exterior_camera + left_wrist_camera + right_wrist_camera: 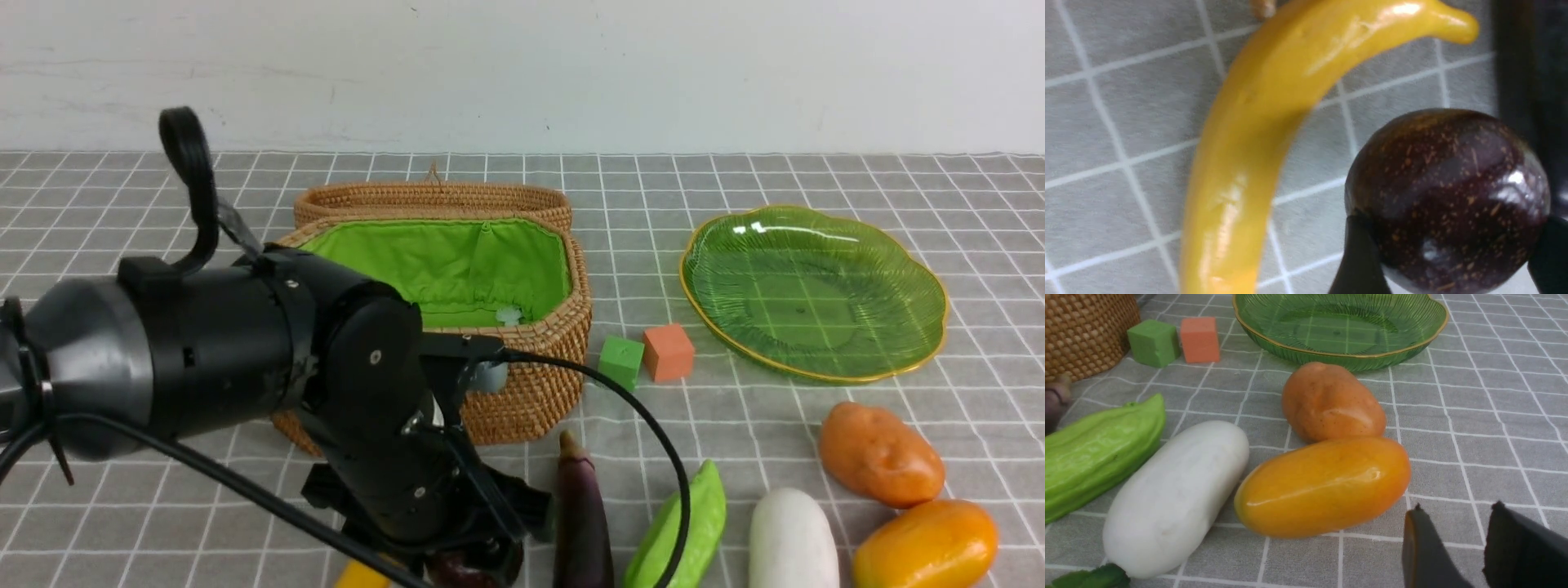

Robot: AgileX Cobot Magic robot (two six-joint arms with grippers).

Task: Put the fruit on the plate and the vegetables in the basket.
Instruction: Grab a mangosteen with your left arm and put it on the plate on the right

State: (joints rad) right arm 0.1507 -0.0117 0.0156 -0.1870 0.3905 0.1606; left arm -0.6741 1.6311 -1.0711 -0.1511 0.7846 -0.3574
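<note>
My left gripper (1453, 219) is shut on the small dark maroon plum (1447, 183), a black finger pressing each side, low at the table's front edge (461, 566). The yellow banana (1257, 122) lies on the cloth right beside it. The eggplant (581, 514), green pod (686, 527), white radish (792, 539), potato (880, 453) and orange-yellow oval piece (927, 545) lie in a row at the front right. The green plate (816, 294) is bare, and the open basket (531, 392) shows only its green lining. My right gripper (1457, 506) is open beside the oval piece (1323, 486), holding nothing.
A green cube (620, 361) and an orange cube (668, 351) sit between basket and plate. The left arm's bulk hides the basket's front left. A black cable (653, 425) arcs over the eggplant and pod.
</note>
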